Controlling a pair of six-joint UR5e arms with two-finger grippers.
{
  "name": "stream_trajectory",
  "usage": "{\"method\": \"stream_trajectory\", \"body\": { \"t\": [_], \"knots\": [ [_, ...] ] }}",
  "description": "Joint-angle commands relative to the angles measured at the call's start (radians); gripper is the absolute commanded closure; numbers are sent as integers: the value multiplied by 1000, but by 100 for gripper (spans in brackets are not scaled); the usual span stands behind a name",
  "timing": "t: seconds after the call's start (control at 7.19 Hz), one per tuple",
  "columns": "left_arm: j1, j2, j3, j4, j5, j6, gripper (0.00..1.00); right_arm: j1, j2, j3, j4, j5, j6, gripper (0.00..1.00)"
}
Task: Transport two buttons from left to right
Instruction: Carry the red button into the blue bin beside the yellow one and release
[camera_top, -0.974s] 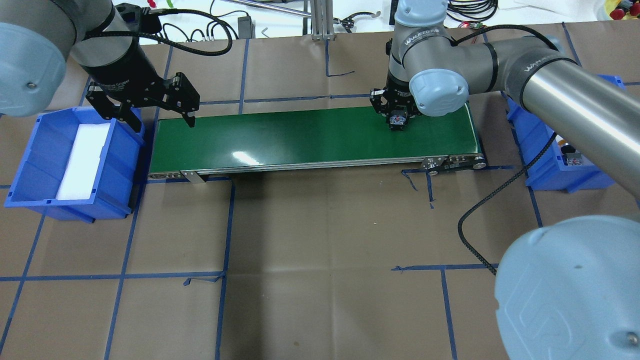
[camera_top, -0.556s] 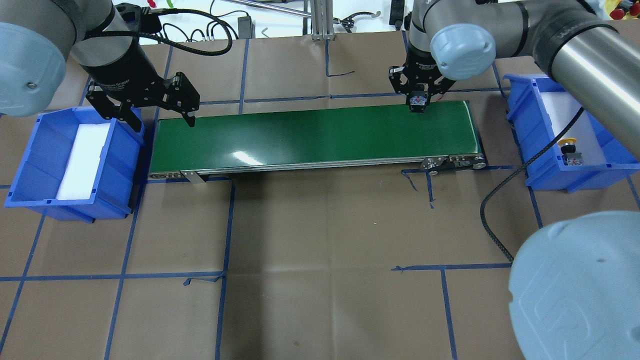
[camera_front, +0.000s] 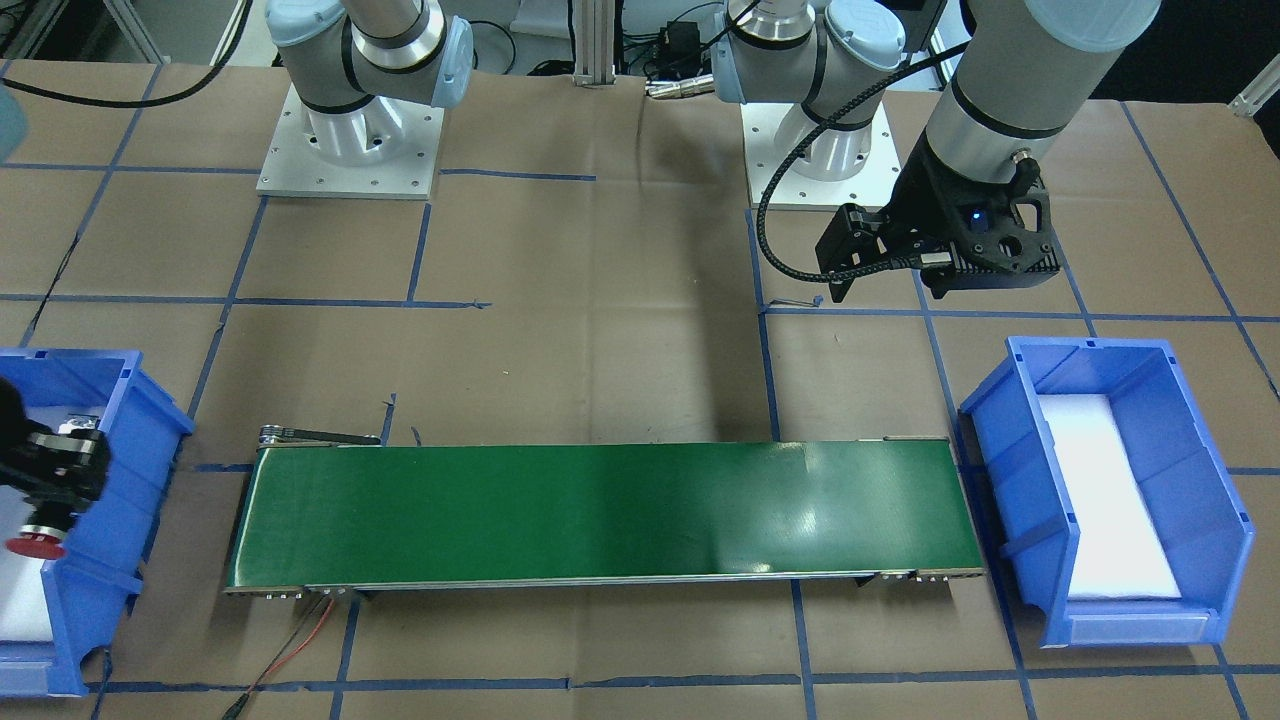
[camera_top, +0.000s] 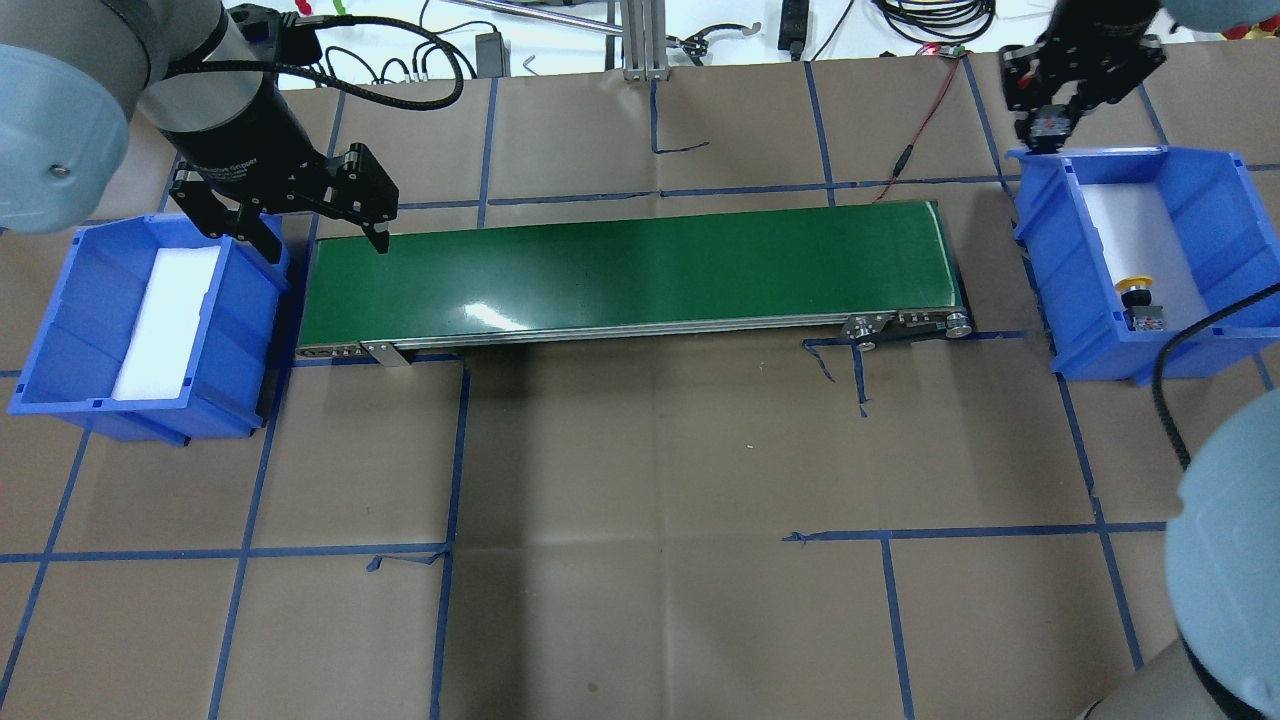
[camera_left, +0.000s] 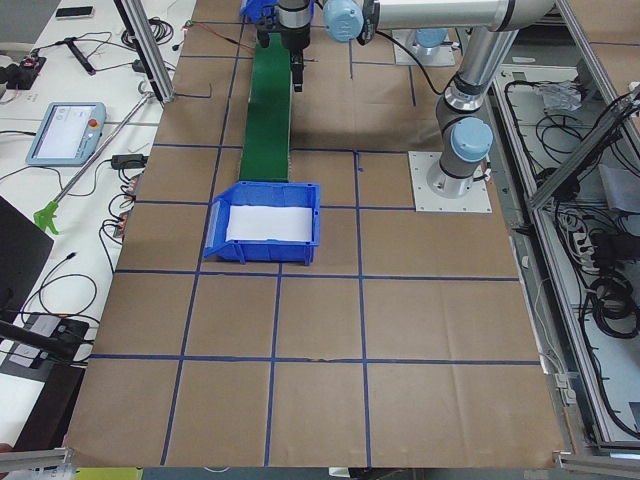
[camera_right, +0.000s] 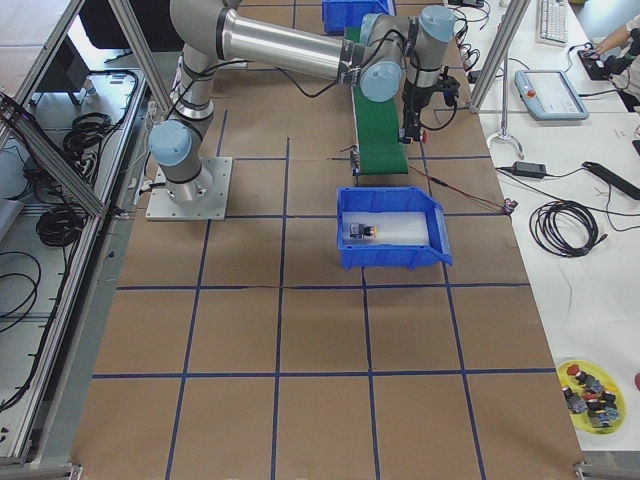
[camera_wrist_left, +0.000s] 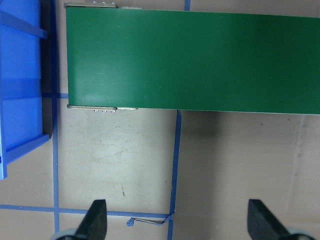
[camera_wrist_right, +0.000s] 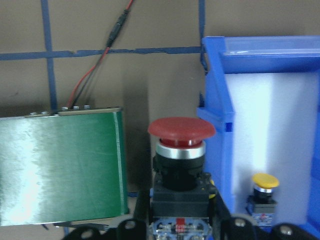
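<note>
A second ago the right hand (camera_top: 1050, 124) hung over the green belt's (camera_top: 620, 270) 3 o'clock end. Now, in the overhead view, it is off the belt, above the 11 o'clock corner of the right bin (camera_top: 1110, 152). It is clamped on the switch body of the red button (camera_wrist_right: 181, 134). The cap points sideways toward 12 o'clock, and its long axis runs crosswise to the fingers. The yellow button (camera_top: 1137, 290) has not moved. It lies in the right bin, axis 12-to-6 with the cap at 12. The left hand (camera_top: 325, 240) is unchanged, its fingers spread and empty between the left bin (camera_top: 60, 330) and the belt.
</note>
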Motion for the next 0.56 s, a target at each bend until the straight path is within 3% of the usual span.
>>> {"method": "stream_trajectory", "body": {
  "t": [0.0,0.42],
  "knots": [
    [0,0,0,0,0,0,0,-167,8,-1,-1,5,-266,97],
    [0,-1,0,0,0,0,0,-212,95,22,-30,12,-360,97]
  ]
}}
